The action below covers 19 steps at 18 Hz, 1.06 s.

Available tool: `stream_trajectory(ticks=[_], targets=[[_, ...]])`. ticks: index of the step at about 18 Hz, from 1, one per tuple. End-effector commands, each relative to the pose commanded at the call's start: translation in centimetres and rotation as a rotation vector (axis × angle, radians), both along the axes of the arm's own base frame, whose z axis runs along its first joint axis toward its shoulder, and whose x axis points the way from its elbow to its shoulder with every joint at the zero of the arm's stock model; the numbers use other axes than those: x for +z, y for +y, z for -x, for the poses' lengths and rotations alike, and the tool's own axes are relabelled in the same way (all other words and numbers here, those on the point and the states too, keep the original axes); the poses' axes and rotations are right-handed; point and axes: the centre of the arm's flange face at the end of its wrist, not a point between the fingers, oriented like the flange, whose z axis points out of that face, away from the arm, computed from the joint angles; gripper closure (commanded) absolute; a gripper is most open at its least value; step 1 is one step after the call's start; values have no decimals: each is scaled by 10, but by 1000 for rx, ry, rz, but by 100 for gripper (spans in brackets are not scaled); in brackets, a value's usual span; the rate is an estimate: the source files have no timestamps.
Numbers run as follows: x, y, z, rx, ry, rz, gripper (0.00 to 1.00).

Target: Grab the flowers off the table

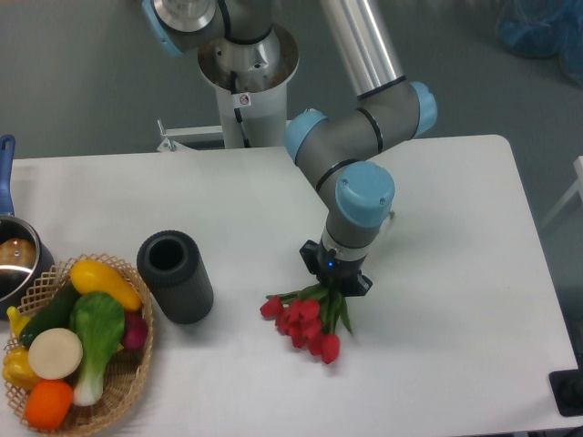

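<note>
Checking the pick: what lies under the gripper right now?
The flowers: red buds and green leaves show. Their stems run up to the gripper fingers just below the wrist.

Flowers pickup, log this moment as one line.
gripper: down at flowers, jaws at the stems | flowers: at table level, lift unclear | dark cylinder: left of flowers

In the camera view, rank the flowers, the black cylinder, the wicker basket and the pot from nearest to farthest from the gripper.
From the gripper:
1. flowers, directly beneath it.
2. black cylinder, to the image left.
3. wicker basket, lower left corner.
4. pot, at the left edge.
</note>
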Motion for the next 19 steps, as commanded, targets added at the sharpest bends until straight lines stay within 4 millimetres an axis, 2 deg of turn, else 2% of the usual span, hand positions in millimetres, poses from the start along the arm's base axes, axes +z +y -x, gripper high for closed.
stream_trajectory(ticks=[2,8,14,17,19], targets=[[5,-10,12,26,3,-2,100],[41,-42,37,81,12,-8,100],[72,-42,48,86,50,1,100],[73,-42,48,81,88,62,100],[77,-34,43,66,95,59,100]])
